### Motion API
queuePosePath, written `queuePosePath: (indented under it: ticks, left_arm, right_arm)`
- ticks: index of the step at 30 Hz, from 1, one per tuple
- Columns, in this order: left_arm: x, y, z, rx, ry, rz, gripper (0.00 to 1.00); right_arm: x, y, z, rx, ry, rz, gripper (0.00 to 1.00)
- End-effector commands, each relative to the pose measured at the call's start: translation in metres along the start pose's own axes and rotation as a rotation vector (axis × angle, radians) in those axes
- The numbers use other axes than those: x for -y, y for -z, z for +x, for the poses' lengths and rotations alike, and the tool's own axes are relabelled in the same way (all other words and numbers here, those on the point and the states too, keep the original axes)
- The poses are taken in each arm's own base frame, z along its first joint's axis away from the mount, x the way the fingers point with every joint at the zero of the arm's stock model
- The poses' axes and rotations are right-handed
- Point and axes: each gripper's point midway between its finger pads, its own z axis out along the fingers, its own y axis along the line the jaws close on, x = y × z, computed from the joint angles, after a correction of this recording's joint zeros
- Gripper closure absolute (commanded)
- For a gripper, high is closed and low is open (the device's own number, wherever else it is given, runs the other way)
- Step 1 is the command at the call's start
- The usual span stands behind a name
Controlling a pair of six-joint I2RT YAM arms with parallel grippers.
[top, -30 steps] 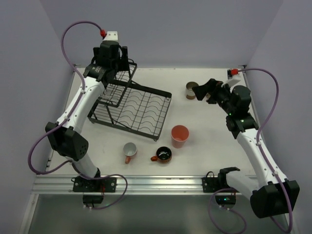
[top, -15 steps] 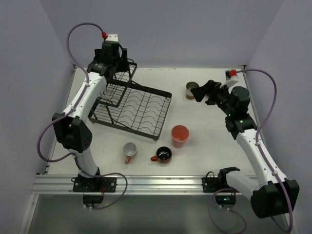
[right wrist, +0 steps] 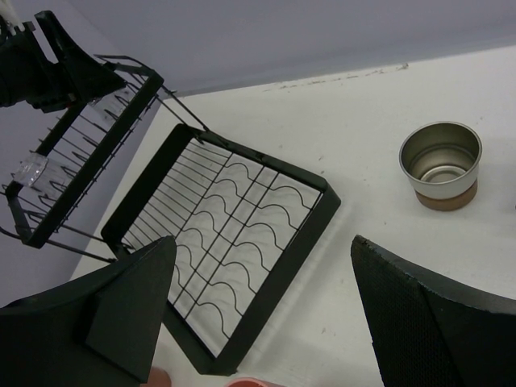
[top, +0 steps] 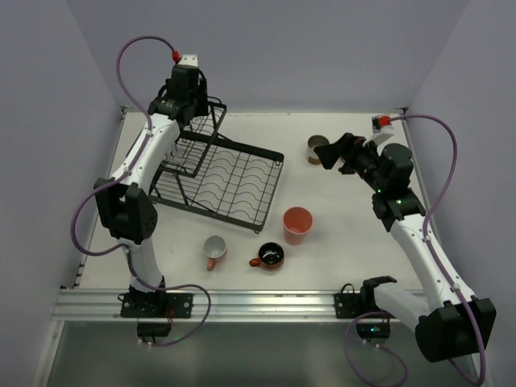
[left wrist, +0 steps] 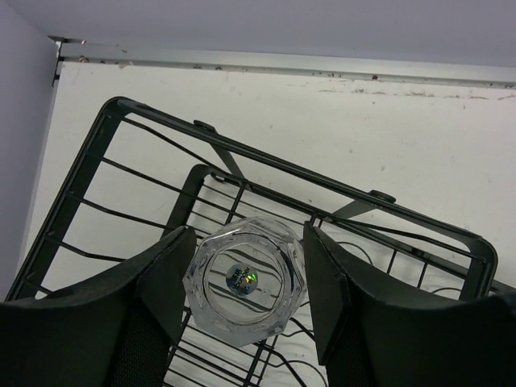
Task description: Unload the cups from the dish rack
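Step in hand: getting the clear faceted glass [left wrist: 244,278] out of the black wire dish rack [top: 246,146]. The glass stands in the tilted basket section at the far-left end. Left gripper [left wrist: 246,242] is over it with pads against both sides, which reads as a grasp on the glass. Right gripper [top: 334,153] is spread wide and holding nothing, well away from the cream-and-brown cup [top: 317,150] on the white table [top: 339,210], far right. Next, I'd judge: lift straight up clear of the basket wires, then set it on the table. Risk: smooth glass slipping.

Left arm [top: 145,157] extended, left jaws gripping; right jaws wide.
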Motion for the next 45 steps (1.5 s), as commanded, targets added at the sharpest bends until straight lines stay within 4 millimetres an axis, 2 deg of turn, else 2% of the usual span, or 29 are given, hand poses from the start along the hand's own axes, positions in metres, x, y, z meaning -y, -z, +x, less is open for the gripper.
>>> queuePosePath:
  ticks: [1, 2, 6, 11, 12, 17, 18, 20, 21, 23, 24, 25, 26, 27, 28, 29, 30, 31, 32, 33, 34, 35, 36, 41, 45]
  left_arm:
    - [-0.006, 0.010, -0.021, 0.053, 0.022, 0.007, 0.39]
    - [-0.007, 0.009, -0.018, 0.050, 0.019, 0.004, 0.44]
    - [-0.012, 0.023, -0.032, 0.099, 0.042, 0.000, 0.51]
    - [-0.020, 0.066, -0.073, 0.232, 0.107, 0.025, 0.58]
    - [-0.024, 0.082, -0.083, 0.267, 0.123, 0.034, 0.58]
    - [-0.028, 0.135, -0.115, 0.387, 0.185, 0.107, 0.60]
    - [-0.031, 0.156, -0.124, 0.428, 0.202, 0.131, 0.60]
    - [-0.024, 0.173, -0.127, 0.457, 0.226, 0.198, 0.60]
    - [-0.018, 0.199, -0.136, 0.501, 0.256, 0.279, 0.60]
    - [-0.005, 0.211, -0.124, 0.496, 0.271, 0.381, 0.60]
    - [-0.004, 0.236, -0.126, 0.534, 0.287, 0.447, 0.60]
    - [0.012, 0.256, -0.128, 0.563, 0.315, 0.580, 0.59]
    - [0.022, 0.249, -0.106, 0.515, 0.326, 0.633, 0.59]
    - [0.023, 0.274, -0.103, 0.546, 0.347, 0.703, 0.59]
    - [0.041, 0.278, -0.088, 0.516, 0.384, 0.826, 0.59]
    - [0.046, 0.286, -0.082, 0.511, 0.403, 0.884, 0.59]
    - [0.047, 0.302, -0.076, 0.513, 0.423, 0.938, 0.59]
    - [0.052, 0.322, -0.079, 0.543, 0.458, 1.041, 0.59]
    - [0.059, 0.311, -0.058, 0.493, 0.483, 1.068, 0.60]
    - [0.060, 0.333, -0.058, 0.516, 0.511, 1.151, 0.60]
    - [0.062, 0.336, -0.053, 0.508, 0.520, 1.177, 0.60]
    - [0.061, 0.345, -0.049, 0.517, 0.526, 1.202, 0.60]
    - [0.068, 0.346, -0.038, 0.493, 0.543, 1.243, 0.60]
    - [0.083, 0.363, -0.023, 0.482, 0.544, 1.314, 0.60]
    - [0.095, 0.372, -0.017, 0.472, 0.542, 1.360, 0.60]
  right_arm:
    - [-0.016, 0.006, -0.013, 0.044, 0.025, -0.059, 0.09]
    - [-0.016, 0.006, -0.012, 0.043, 0.023, -0.061, 0.09]
    - [-0.022, 0.006, -0.011, 0.036, 0.016, -0.087, 0.09]
    - [-0.037, 0.006, -0.008, 0.018, 0.015, -0.126, 0.09]
    - [-0.039, 0.006, -0.008, 0.017, 0.012, -0.134, 0.09]
    - [-0.068, 0.011, -0.006, 0.008, -0.031, -0.232, 0.09]
    - [-0.071, 0.011, -0.004, 0.004, -0.040, -0.241, 0.09]
    - [-0.085, 0.013, -0.004, 0.002, -0.067, -0.291, 0.09]
    - [-0.093, 0.016, -0.006, 0.002, -0.101, -0.317, 0.09]
    - [-0.111, 0.022, -0.010, 0.026, -0.137, -0.396, 0.09]
    - [-0.120, 0.026, -0.011, 0.032, -0.155, -0.445, 0.09]
    - [-0.137, 0.035, -0.025, 0.083, -0.198, -0.523, 0.09]
    - [-0.143, 0.039, -0.019, 0.075, -0.231, -0.562, 0.09]
    - [-0.150, 0.042, -0.022, 0.088, -0.256, -0.599, 0.09]
    - [-0.165, 0.051, -0.028, 0.111, -0.294, -0.672, 0.09]
    - [-0.171, 0.054, -0.028, 0.113, -0.307, -0.701, 0.10]
    - [-0.175, 0.052, -0.029, 0.113, -0.322, -0.718, 0.10]
    - [-0.185, 0.057, -0.034, 0.128, -0.339, -0.760, 0.11]
    - [-0.195, 0.061, -0.032, 0.122, -0.343, -0.795, 0.12]
    - [-0.199, 0.058, -0.030, 0.114, -0.349, -0.803, 0.14]
    - [-0.204, 0.058, -0.031, 0.112, -0.348, -0.815, 0.15]
    - [-0.214, 0.061, -0.030, 0.103, -0.348, -0.842, 0.21]
    - [-0.217, 0.058, -0.026, 0.090, -0.343, -0.849, 0.28]
    - [-0.245, 0.057, -0.019, 0.041, -0.337, -0.904, 0.29]
    - [-0.254, 0.050, -0.013, 0.015, -0.343, -0.908, 0.29]
